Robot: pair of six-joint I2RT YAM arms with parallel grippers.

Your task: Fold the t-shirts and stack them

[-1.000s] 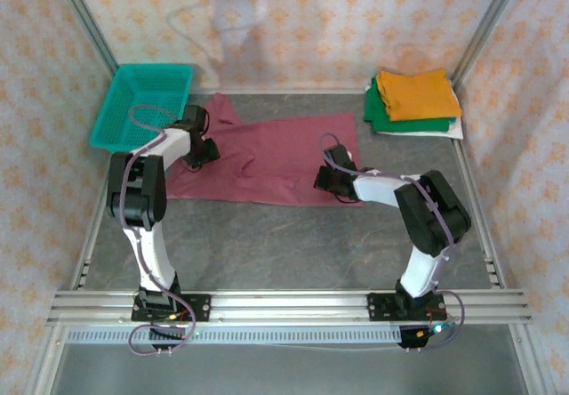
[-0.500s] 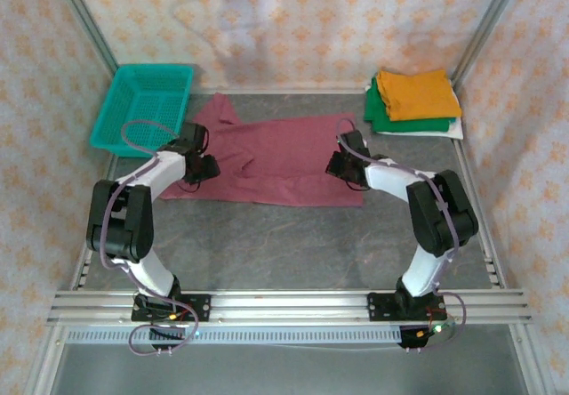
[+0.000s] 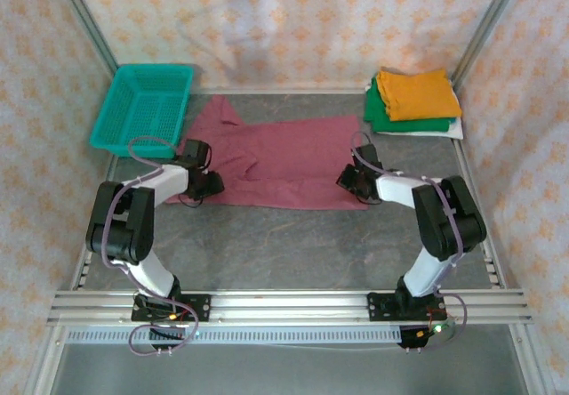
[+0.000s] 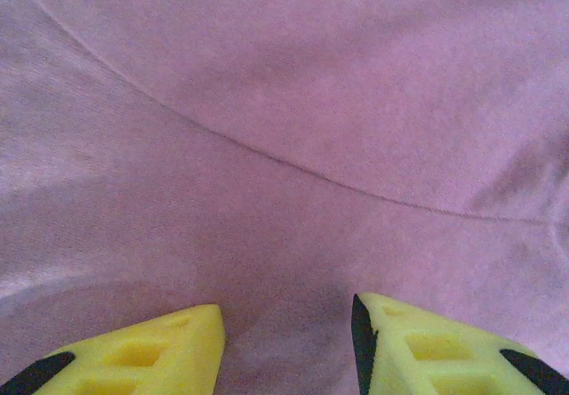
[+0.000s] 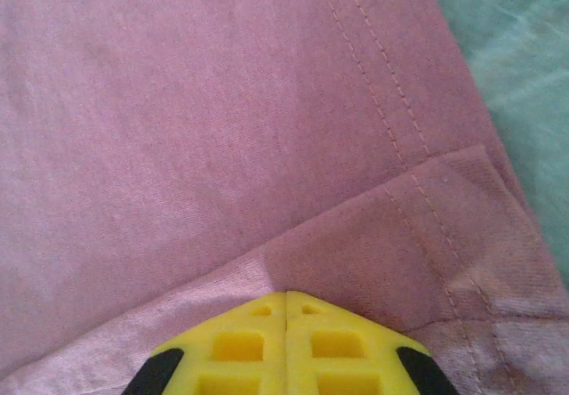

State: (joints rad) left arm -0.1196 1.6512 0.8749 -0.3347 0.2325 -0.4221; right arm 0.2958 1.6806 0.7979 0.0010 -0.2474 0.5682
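Observation:
A maroon t-shirt (image 3: pixel 280 155) lies spread across the middle of the table, its far left part bunched up. My left gripper (image 3: pixel 208 182) sits low over its near left edge. In the left wrist view its yellow fingers (image 4: pixel 191 328) stand apart, open, with flat maroon cloth (image 4: pixel 284 146) under them. My right gripper (image 3: pixel 348 180) is at the shirt's right edge. The right gripper (image 5: pixel 285 295) is shut, and a turned-over flap of the hem (image 5: pixel 382 235) runs into its tips. Folded orange (image 3: pixel 413 92), green (image 3: pixel 382 119) and white (image 3: pixel 455 128) t-shirts are stacked at the far right.
A teal mesh basket (image 3: pixel 142 103) stands at the far left corner, just beyond the shirt's left part. Grey table (image 3: pixel 284 244) lies bare between the shirt and the arm bases. Patterned walls and metal frame posts (image 3: pixel 484 26) close in the sides.
Both grippers have come toward the near edge of the shirt; the right one went far first, then back and rightward. The left arm's elbow has dropped. The shirt's near left edge has shifted right.

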